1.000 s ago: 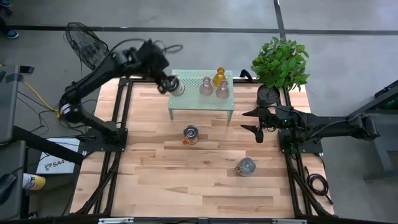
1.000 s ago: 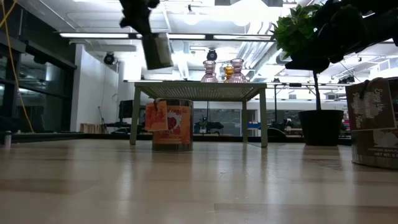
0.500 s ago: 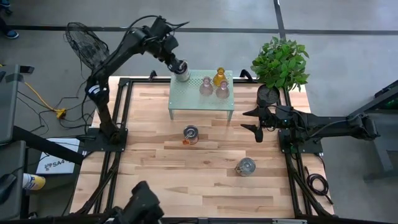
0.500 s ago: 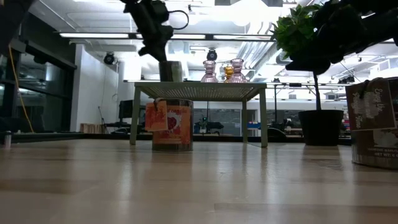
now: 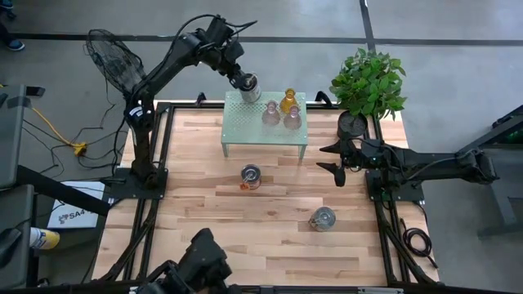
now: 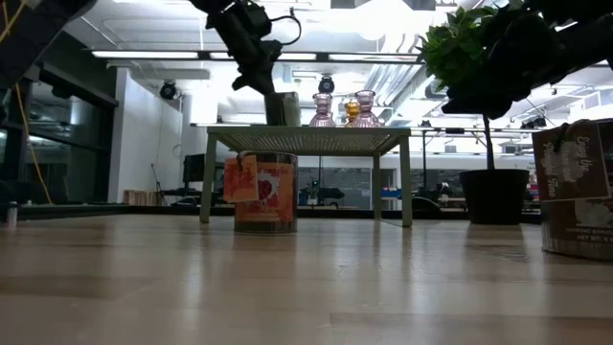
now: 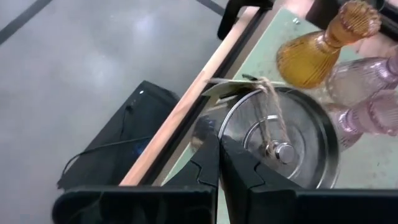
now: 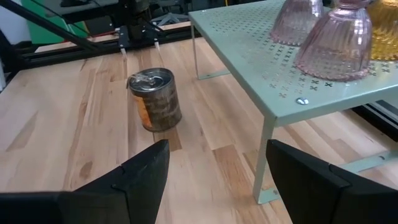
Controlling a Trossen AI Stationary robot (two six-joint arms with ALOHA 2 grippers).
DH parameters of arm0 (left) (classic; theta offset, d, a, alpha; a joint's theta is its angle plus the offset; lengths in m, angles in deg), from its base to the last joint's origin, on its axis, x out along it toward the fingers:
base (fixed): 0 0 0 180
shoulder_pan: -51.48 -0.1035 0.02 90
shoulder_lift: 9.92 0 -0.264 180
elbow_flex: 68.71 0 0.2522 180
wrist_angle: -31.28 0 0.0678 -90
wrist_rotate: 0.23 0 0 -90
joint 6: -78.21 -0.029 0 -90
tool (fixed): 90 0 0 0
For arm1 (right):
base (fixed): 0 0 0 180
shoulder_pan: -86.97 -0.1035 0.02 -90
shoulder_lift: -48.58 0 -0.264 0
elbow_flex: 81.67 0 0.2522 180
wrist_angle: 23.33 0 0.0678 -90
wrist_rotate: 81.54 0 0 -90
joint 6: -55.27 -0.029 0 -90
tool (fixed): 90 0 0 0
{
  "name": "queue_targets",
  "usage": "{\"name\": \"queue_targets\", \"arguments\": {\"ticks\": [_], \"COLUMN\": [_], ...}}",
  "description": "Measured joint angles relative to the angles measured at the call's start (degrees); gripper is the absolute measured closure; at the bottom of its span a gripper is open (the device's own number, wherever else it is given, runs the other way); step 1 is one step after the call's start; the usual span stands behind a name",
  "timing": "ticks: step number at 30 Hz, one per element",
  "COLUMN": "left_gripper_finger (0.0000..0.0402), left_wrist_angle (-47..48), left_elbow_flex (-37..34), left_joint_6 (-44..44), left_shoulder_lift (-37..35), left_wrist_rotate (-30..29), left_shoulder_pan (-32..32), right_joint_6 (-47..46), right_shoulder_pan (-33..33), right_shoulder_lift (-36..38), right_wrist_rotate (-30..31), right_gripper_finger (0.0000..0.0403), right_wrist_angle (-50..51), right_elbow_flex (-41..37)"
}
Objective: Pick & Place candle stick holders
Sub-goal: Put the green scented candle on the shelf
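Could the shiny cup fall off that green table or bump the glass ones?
Maybe. The left claw grips the silver holder by its rim, near the far corner of the green stand, so it could tip off when released. The amber holder and two pink glass holders stand close by, so sideways drift might knock them.

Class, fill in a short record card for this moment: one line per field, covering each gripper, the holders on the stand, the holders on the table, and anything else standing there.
left gripper: shut on a silver holder, at the far-left corner of the mint-green stand
right gripper: open, well above the table, right of the stand, empty
on stand: amber glass holder; two pink glass holders
on table: silver holder in front of the stand; another nearer the front right
other: potted plant at the far right corner
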Motion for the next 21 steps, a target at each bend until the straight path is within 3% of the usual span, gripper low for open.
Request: {"name": "queue_targets", "arguments": {"ticks": [21], "left_gripper_finger": [0.04], "left_wrist_angle": [-3.81], "left_elbow_flex": [0.04], "left_joint_6": [2.7], "left_shoulder_lift": [4.28], "left_wrist_rotate": [0.93], "left_shoulder_pan": [3.75], "right_joint_6": [-0.47], "right_shoulder_pan": [0.0], "right_shoulder_lift": [0.0], "right_wrist_rotate": [0.19], "right_gripper_finger": [0.0139], "right_wrist_angle": [0.0], "right_elbow_flex": [0.0]}}
